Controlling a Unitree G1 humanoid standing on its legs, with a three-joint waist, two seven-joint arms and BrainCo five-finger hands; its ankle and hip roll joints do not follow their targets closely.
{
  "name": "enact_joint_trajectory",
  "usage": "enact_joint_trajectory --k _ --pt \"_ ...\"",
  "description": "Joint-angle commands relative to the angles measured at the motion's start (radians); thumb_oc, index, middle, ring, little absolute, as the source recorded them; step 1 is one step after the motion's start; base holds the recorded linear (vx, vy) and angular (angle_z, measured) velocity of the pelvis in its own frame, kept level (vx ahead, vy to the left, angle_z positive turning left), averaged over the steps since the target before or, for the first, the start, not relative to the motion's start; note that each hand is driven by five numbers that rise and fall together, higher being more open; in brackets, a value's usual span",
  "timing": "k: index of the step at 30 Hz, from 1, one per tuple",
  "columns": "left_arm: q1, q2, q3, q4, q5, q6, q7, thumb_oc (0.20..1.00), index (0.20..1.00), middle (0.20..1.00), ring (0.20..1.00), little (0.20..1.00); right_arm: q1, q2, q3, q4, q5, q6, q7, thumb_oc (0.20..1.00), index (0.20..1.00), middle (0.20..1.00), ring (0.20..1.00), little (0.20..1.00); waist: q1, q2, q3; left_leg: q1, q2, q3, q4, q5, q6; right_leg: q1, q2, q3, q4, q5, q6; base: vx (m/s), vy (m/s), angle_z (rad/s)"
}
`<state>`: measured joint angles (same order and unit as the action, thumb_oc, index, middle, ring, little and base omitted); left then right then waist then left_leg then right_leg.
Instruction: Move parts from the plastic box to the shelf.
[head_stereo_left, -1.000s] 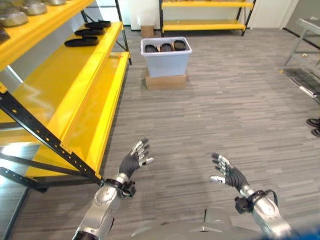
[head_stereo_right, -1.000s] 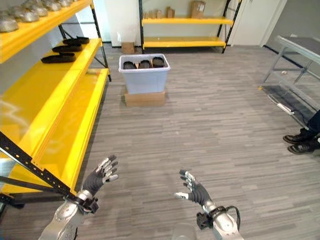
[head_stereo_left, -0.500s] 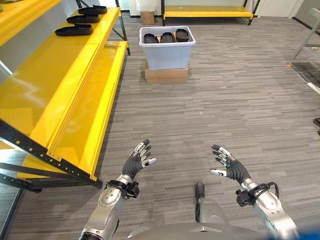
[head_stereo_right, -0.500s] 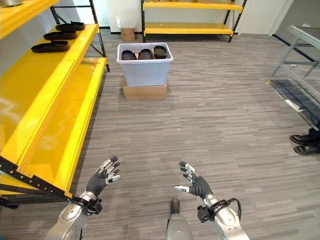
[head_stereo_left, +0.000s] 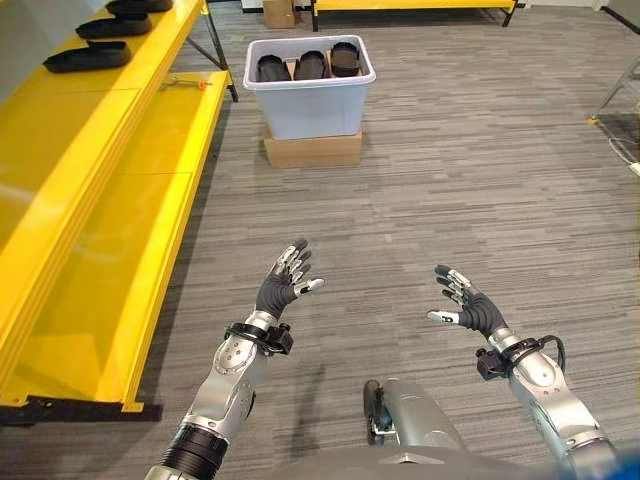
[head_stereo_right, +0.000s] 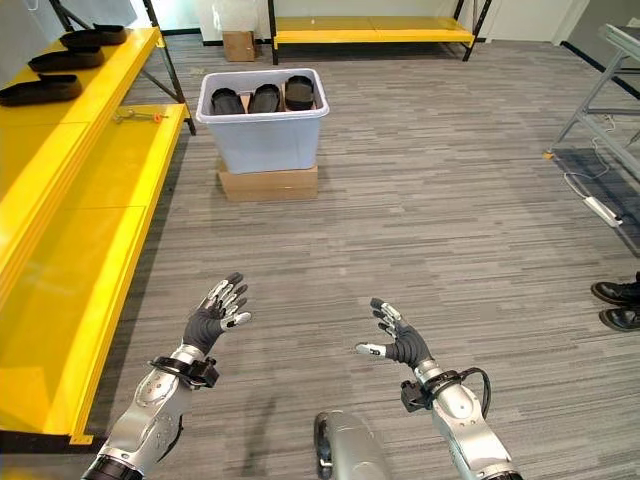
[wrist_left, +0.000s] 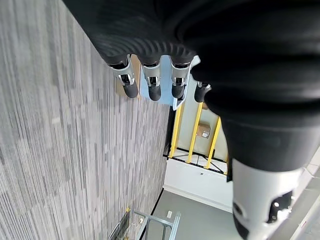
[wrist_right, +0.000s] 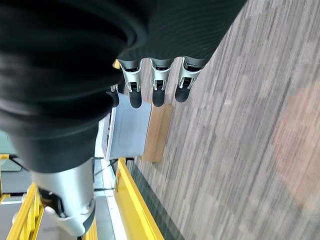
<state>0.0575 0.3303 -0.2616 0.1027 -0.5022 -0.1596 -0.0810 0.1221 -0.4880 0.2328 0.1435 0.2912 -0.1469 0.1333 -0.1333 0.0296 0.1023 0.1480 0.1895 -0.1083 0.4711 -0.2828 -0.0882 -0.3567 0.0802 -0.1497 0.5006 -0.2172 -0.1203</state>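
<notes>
Hands both empty, fingers spread and relaxed, palms facing each other over bare floor (head_stereo_left: 420, 220). Left hand (head_stereo_left: 280, 288) and right hand (head_stereo_left: 466, 310) sit level with one another, well apart. Plastic box (head_stereo_left: 311, 92) is well ahead of both hands, slightly nearer the left one's line, sitting on a flat cardboard box (head_stereo_left: 313, 150). Three dark parts (head_stereo_left: 310, 66) stand side by side inside it. Yellow shelf (head_stereo_left: 90, 200) runs along outboard of the left hand; more dark parts (head_stereo_left: 86, 58) lie on its upper level, far ahead. Person's shoes (head_stereo_right: 620, 305) show far outboard of the right hand.
</notes>
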Motion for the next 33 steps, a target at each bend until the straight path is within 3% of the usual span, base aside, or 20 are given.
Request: enact_joint_trajectory --k 1,2,3,5,6,8,9,11,12,15,21,23,26,27,29,30,31,33 --pt "-0.033 0.039 -0.03 -0.053 -0.036 -0.041 -0.011 1.0 1.0 1.0 1.0 1.0 -0.01 -0.002 -0.048 -0.072 0.03 -0.056 -0.01 1.0 1.0 1.0 1.0 1.0 0.023 -0.052 0.034 -0.157 -0.067 0.018 0.233 0.337 0.082 0.073 -0.098 0.1 -0.134 0.121 0.084 0.13 -0.248 -0.01" --pt "-0.035 0.039 -0.031 -0.055 -0.038 -0.039 -0.011 1.0 1.0 1.0 1.0 1.0 -0.007 -0.006 -0.054 -0.076 0.022 -0.058 -0.016 1.0 1.0 1.0 1.0 1.0 0.027 -0.064 0.046 -0.206 -0.067 0.044 0.27 0.324 0.092 0.105 -0.106 0.094 -0.158 0.121 0.074 0.14 -0.168 -0.05" --pt "-0.033 0.036 -0.031 -0.051 -0.042 -0.04 -0.012 1.0 1.0 1.0 1.0 1.0 -0.007 -0.008 -0.058 -0.069 0.016 -0.058 -0.023 1.0 1.0 1.0 1.0 1.0 0.043 -0.068 0.065 -0.266 -0.101 0.046 0.296 0.261 0.098 0.145 -0.108 0.101 -0.184 0.12 0.078 0.15 -0.098 0.02" --pt "-0.028 0.026 -0.029 -0.04 -0.047 -0.043 -0.003 1.0 1.0 1.0 1.0 1.0 -0.014 -0.002 -0.061 -0.064 0.035 -0.06 -0.032 1.0 1.0 1.0 1.0 1.0 0.069 -0.085 0.088 -0.412 -0.164 0.067 0.261 0.193 0.106 0.215 -0.126 0.112 -0.251 0.136 0.092 0.16 -0.013 0.28" --pt "-0.02 0.027 -0.023 -0.04 -0.049 -0.046 -0.003 1.0 1.0 1.0 1.0 1.0 -0.017 0.001 -0.062 -0.062 0.047 -0.063 -0.029 1.0 1.0 1.0 1.0 1.0 0.082 -0.09 0.09 -0.445 -0.164 0.071 0.187 0.189 0.107 0.244 -0.13 0.119 -0.279 0.137 0.101 0.28 0.066 0.28" --pt "0.0 0.03 -0.015 -0.03 -0.039 -0.054 -0.004 1.0 1.0 1.0 1.0 1.0 -0.017 0.009 -0.056 -0.05 0.028 -0.076 -0.032 1.0 1.0 1.0 1.0 1.0 0.115 -0.09 0.093 -0.499 -0.123 0.051 -0.072 0.285 0.073 0.31 -0.123 0.133 -0.325 0.125 0.123 0.36 0.151 -0.37" --pt "0.015 0.032 -0.004 -0.03 -0.031 -0.059 0.001 1.0 1.0 1.0 1.0 1.0 -0.011 0.014 -0.053 -0.049 0.015 -0.078 -0.033 1.0 1.0 1.0 1.0 1.0 0.142 -0.089 0.095 -0.485 -0.133 0.006 -0.184 0.347 0.056 0.349 -0.12 0.152 -0.343 0.119 0.132 0.33 0.156 -0.95" --pt "0.015 0.033 0.003 -0.024 -0.029 -0.059 0.003 1.0 1.0 1.0 1.0 1.0 -0.009 0.022 -0.054 -0.05 0.011 -0.078 -0.032 1.0 1.0 1.0 1.0 1.0 0.156 -0.077 0.094 -0.475 -0.117 -0.004 -0.277 0.409 0.036 0.4 -0.12 0.157 -0.339 0.093 0.146 0.33 0.172 -0.91" --pt "0.023 0.028 0.019 -0.026 -0.032 -0.064 -0.003 1.0 1.0 1.0 1.0 1.0 -0.004 0.033 -0.059 -0.05 0.015 -0.074 -0.02 1.0 1.0 1.0 1.0 1.0 0.155 -0.077 0.087 -0.448 -0.119 0.013 -0.251 0.353 0.048 0.413 -0.131 0.156 -0.323 0.071 0.155 0.29 0.189 -0.85" --pt "-0.001 0.035 0.013 -0.021 -0.023 -0.066 0.004 1.0 1.0 1.0 1.0 1.0 0.006 0.052 -0.06 -0.036 0.007 -0.071 -0.02 1.0 1.0 1.0 1.0 1.0 0.159 -0.082 0.063 -0.442 -0.163 0.021 -0.214 0.308 0.076 0.426 -0.162 0.137 -0.292 0.057 0.176 0.26 0.158 -0.75" --pt "-0.043 0.036 0.004 -0.01 -0.007 -0.07 0.034 1.0 1.0 1.0 1.0 1.0 -0.008 0.076 -0.072 -0.041 0.0 -0.061 -0.033 1.0 1.0 1.0 1.0 1.0 0.162 -0.106 0.009 -0.485 -0.224 0.059 -0.043 0.157 0.128 0.456 -0.228 0.132 -0.252 0.056 0.201 0.27 0.159 0.18" --pt "-0.047 0.035 0.002 -0.006 0.001 -0.064 0.039 1.0 1.0 1.0 1.0 1.0 -0.006 0.086 -0.067 -0.043 0.003 -0.057 -0.031 1.0 1.0 1.0 1.0 1.0 0.166 -0.113 -0.008 -0.468 -0.242 0.063 -0.04 0.122 0.15 0.449 -0.245 0.134 -0.21 0.095 0.214 0.25 0.16 0.3" --pt "-0.046 0.049 0.001 -0.013 0.02 -0.057 0.043 1.0 1.0 1.0 1.0 1.0 -0.004 0.094 -0.053 -0.044 -0.003 -0.051 -0.026 1.0 1.0 1.0 1.0 1.0 0.166 -0.103 -0.004 -0.395 -0.273 0.076 -0.062 0.093 0.197 0.353 -0.257 0.152 0.045 0.293 0.22 0.19 0.214 0.02" --pt "-0.043 0.055 0.002 -0.016 0.023 -0.056 0.044 1.0 1.0 1.0 1.0 1.0 -0.004 0.094 -0.046 -0.047 -0.001 -0.051 -0.022 1.0 1.0 1.0 1.0 1.0 0.159 -0.09 0.008 -0.365 -0.277 0.076 -0.08 0.095 0.21 0.313 -0.258 0.148 0.113 0.32 0.213 0.2 0.234 0.0" --pt "-0.033 0.059 0.009 -0.017 0.03 -0.052 0.043 1.0 1.0 1.0 1.0 1.0 0.003 0.1 -0.041 -0.041 -0.009 -0.048 -0.014 1.0 1.0 1.0 1.0 1.0 0.15 -0.071 0.018 -0.296 -0.28 0.071 -0.133 0.091 0.222 0.253 -0.258 0.118 0.185 0.298 0.204 0.26 0.185 -0.05" --pt "-0.029 0.058 0.01 -0.017 0.031 -0.049 0.041 1.0 1.0 1.0 1.0 1.0 0.009 0.104 -0.042 -0.042 -0.009 -0.046 -0.011 1.0 1.0 1.0 1.0 1.0 0.145 -0.061 0.022 -0.258 -0.277 0.07 -0.161 0.089 0.227 0.205 -0.265 0.089 0.2 0.281 0.197 0.41 0.144 -0.03" --pt "-0.026 0.054 0.007 -0.014 0.025 -0.051 0.033 1.0 1.0 1.0 1.0 1.0 0.016 0.098 -0.044 -0.043 -0.002 -0.045 -0.007 1.0 1.0 1.0 1.0 1.0 0.12 -0.053 0.029 -0.19 -0.282 0.047 -0.209 0.091 0.221 0.123 -0.229 0.064 0.123 0.237 0.19 0.44 0.096 0.06" --pt "-0.029 0.047 0.007 -0.008 0.015 -0.054 0.032 1.0 1.0 1.0 1.0 1.0 0.013 0.093 -0.048 -0.042 0.001 -0.044 -0.01 1.0 1.0 1.0 1.0 1.0 0.102 -0.061 0.044 -0.137 -0.292 0.034 -0.228 0.065 0.21 0.095 -0.24 0.025 -0.02 0.233 0.195 0.4 -0.02 0.31"
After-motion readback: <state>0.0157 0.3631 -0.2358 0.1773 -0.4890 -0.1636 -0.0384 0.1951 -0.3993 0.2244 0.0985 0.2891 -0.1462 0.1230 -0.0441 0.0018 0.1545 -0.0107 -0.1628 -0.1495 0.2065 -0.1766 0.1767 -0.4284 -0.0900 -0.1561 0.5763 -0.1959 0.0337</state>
